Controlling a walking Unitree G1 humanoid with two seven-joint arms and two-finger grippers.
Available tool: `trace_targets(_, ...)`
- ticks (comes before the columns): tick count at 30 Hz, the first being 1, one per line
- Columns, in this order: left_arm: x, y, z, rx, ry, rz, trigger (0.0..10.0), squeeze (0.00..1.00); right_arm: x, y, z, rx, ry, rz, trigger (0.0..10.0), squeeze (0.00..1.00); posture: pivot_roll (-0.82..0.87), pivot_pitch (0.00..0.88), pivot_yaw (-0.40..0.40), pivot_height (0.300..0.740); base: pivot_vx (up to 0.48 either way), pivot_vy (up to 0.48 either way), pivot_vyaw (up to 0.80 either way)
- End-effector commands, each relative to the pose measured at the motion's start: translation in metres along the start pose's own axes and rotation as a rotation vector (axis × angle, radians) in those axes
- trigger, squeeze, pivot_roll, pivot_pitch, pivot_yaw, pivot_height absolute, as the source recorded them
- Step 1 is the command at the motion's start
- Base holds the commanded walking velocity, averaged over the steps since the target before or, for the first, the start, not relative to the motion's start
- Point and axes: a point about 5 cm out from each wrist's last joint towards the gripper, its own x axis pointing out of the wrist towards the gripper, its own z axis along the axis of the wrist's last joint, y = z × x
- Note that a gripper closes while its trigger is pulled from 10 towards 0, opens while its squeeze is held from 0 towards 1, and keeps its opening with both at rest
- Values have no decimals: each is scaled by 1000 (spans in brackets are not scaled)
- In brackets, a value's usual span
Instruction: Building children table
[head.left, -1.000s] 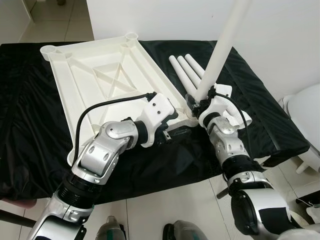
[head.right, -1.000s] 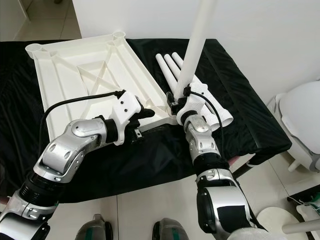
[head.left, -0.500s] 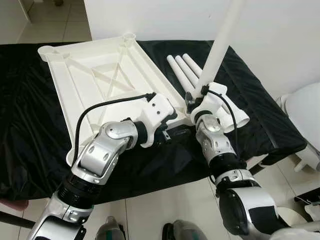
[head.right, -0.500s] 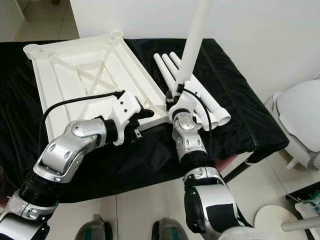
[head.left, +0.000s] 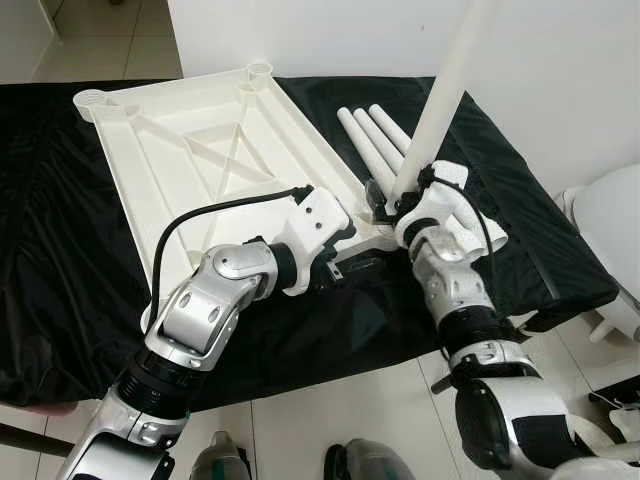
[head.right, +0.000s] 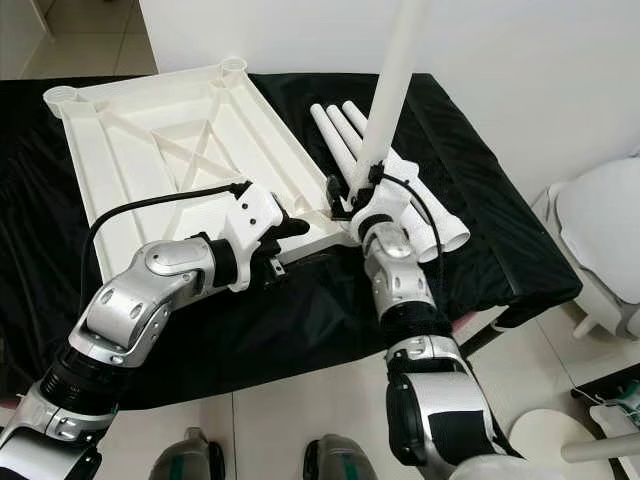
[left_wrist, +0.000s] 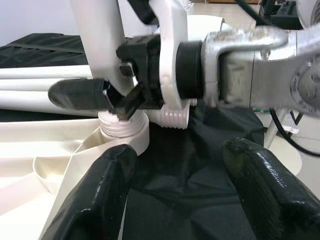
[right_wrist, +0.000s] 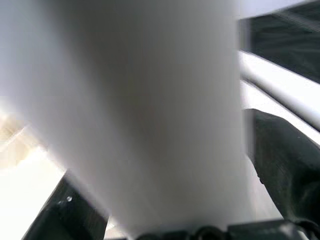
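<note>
White table leg (head.left: 448, 95) stands upright in the corner socket (left_wrist: 123, 131) of the upturned tabletop (head.left: 190, 160), right gripper (head.left: 392, 205) open around it low down. At nine o'clock, left gripper (left_wrist: 182, 187) hovers, fingers wide apart. Spare legs (head.left: 375, 140) lie on black cloth (head.left: 60, 250).

Upturned tabletop (head.left: 200, 150) on cloth-covered table (head.left: 60, 250), spare legs (head.left: 375, 140) lying right, upright leg (head.left: 440, 100) at its near-right corner
</note>
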Motion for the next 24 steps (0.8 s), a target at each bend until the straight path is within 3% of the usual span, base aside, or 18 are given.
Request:
trace_targets(1, 0, 1, 0, 10, 0, 46, 10000, 0, 1, 0, 6, -8, -12, 57, 10000, 0, -31, 0, -63, 740, 0, 0, 0)
trace_targets(2, 0, 2, 0, 11, 1, 45, 10000, 0, -1, -5, 7, -29, -8, 115, 10000, 0, -32, 0, -62, 740, 0, 0, 0)
trace_targets(4, 0, 2, 0, 11, 1, 45, 10000, 0, -1, -5, 7, -29, -8, 115, 10000, 0, -32, 0, -62, 740, 0, 0, 0)
trace_targets(5, 0, 2, -1, 13, 4, 43, 10000, 0, -4, -10, 6, -78, 6, 243, 10000, 0, -35, 0, -58, 740, 0, 0, 0)
trace_targets(11, 0, 5, -4, 10, 14, 52, 10000, 0, -7, -14, 4, -130, 34, 365, 10000, 0, -32, 0, -55, 740, 0, 0, 0)
trace_targets(24, -1, 11, -3, -2, 2, 111, 10000, 0, -6, -23, 1, -128, 50, 392, 10000, 0, -14, 0, -56, 740, 0, 0, 0)
